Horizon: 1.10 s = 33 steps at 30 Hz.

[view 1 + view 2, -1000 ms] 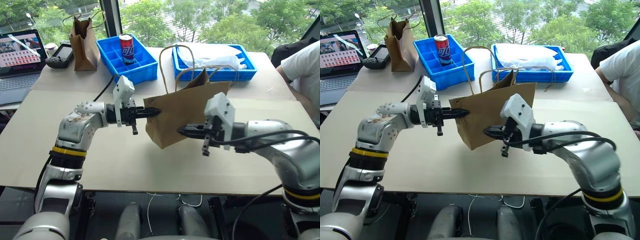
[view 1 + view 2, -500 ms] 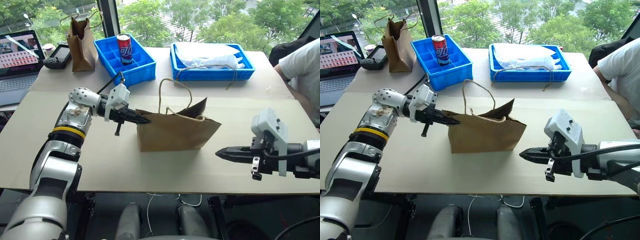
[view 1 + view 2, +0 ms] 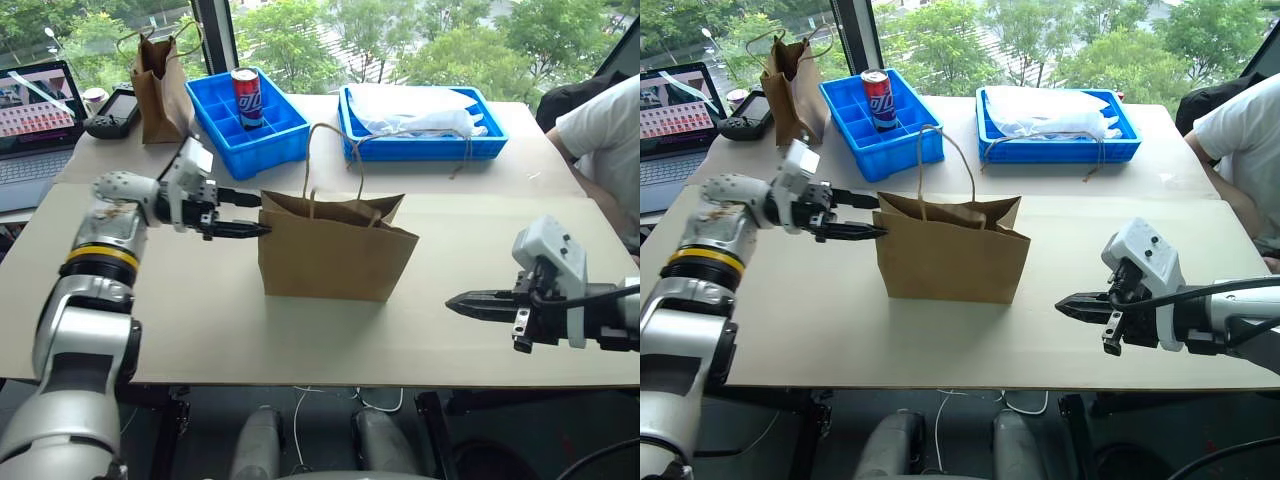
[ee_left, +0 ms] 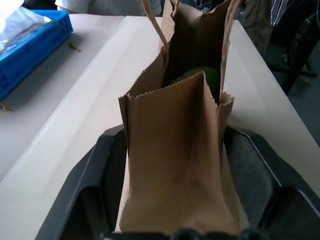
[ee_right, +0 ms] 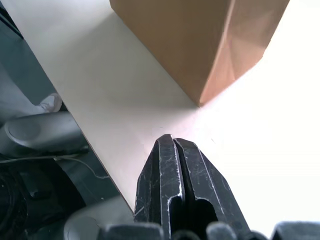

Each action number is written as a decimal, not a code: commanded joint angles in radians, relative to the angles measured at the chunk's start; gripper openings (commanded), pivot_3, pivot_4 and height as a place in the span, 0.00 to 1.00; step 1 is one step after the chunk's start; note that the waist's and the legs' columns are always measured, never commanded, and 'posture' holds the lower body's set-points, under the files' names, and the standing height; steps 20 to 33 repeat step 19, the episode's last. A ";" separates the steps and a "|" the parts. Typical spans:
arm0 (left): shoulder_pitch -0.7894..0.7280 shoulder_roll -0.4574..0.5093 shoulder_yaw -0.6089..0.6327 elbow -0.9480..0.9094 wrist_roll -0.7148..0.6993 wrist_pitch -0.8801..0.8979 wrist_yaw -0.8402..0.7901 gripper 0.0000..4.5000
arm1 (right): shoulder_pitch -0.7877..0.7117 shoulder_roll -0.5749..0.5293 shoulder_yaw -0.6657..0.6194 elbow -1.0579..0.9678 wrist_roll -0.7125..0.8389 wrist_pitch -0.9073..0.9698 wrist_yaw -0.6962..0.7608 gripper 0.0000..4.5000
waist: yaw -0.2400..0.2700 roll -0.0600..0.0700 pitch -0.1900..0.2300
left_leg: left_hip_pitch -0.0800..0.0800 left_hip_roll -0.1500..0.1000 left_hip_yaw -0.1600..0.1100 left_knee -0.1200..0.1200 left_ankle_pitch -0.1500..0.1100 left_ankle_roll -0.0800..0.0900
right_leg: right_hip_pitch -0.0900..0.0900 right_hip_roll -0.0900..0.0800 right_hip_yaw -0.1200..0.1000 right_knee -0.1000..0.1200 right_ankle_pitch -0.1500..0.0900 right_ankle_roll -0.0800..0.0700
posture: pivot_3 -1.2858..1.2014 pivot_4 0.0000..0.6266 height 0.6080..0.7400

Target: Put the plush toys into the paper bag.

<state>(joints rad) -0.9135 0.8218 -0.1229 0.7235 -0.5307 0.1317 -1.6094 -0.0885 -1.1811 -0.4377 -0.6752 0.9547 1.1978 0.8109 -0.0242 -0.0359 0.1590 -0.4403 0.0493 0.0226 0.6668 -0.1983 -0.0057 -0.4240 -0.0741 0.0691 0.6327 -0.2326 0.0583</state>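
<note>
The paper bag is standing upright mid-surface, green plush toy inside. Left gripper, jaws spread wide, is flanking its 9 o'clock end; right gripper, jaws shut, is hanging well apart at 4 o'clock.

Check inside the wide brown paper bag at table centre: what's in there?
Looking down the open mouth of the wide brown kraft paper bag, a rounded bright green plush shape sits low inside. The bag's walls hide the rest of the interior, so a second toy cannot be confirmed.
</note>
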 commanded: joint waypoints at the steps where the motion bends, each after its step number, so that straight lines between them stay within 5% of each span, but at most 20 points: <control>1: 0.079 0.087 0.140 -0.102 -0.046 0.113 0.040 1.00 | 0.016 -0.001 -0.001 0.036 -0.059 -0.086 0.029 0.00 | 0.003 0.000 0.000 | 0.000 0.000 0.000 0.000 0.000 0.000 | 0.000 0.000 0.000 0.000 0.000 0.000 | 0.52 0.24 0.94; 8: 0.415 0.105 0.306 -0.419 -0.064 0.312 0.299 1.00 | 0.037 0.155 0.007 0.172 -0.300 -0.367 -0.078 0.00 | 0.017 0.000 0.000 | 0.001 -0.001 0.001 0.001 0.000 0.000 | 0.001 -0.001 0.000 0.000 0.000 0.000 | 0.52 0.24 0.94; 13: 0.563 0.000 0.369 -0.580 0.021 0.222 0.538 1.00 | 0.036 0.339 -0.030 0.183 -0.312 -0.440 -0.177 0.00 | 0.022 0.000 0.000 | 0.001 0.000 0.001 0.001 0.000 0.000 | 0.002 -0.001 0.000 0.000 0.000 0.000 | 0.52 0.24 0.94; 19: 0.616 -0.077 0.354 -0.659 0.032 0.228 0.615 1.00 | 0.104 0.376 0.030 0.183 -0.410 -0.488 -0.208 0.00 | 0.022 0.000 0.000 | 0.001 -0.001 0.001 0.001 0.000 0.000 | 0.002 -0.001 0.000 0.000 0.000 0.000 | 0.52 0.24 0.94; 33: 0.616 -0.077 0.354 -0.659 0.032 0.228 0.615 1.00 | 0.104 0.376 0.030 0.183 -0.410 -0.488 -0.208 0.00 | 0.022 0.000 0.000 | 0.001 -0.001 0.001 0.001 0.000 0.000 | 0.002 -0.001 0.000 0.000 0.000 0.000 | 0.52 0.24 0.94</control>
